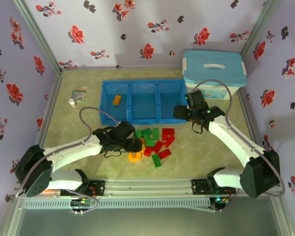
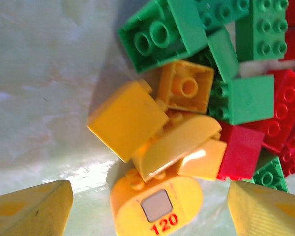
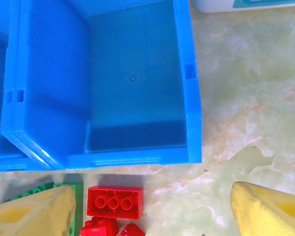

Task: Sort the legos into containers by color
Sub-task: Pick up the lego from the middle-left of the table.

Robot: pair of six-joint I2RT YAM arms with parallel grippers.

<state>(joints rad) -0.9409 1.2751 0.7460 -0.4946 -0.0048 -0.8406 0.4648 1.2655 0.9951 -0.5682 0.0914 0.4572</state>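
Sitting just before the blue tray's [image 1: 142, 82] near wall, lego pile [image 1: 155, 142]: about five red, five green, five yellow. Three compartments, tray's long axis left-right; one yellow brick [image 1: 117, 100] lies slanted in the left one. One red three-stud brick [image 3: 114, 202] runs parallel to that wall. Over the yellows, left gripper [image 2: 148, 191] spread; right gripper [image 3: 152, 196] spread, nothing pinched, by the right compartment.

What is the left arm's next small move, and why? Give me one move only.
Probably lower the left end effector and close on the rounded yellow brick marked 120. Its jaws stand open with that brick between them and nothing held. The left compartment of the blue tray already holds a yellow brick, so yellows seem to go there.
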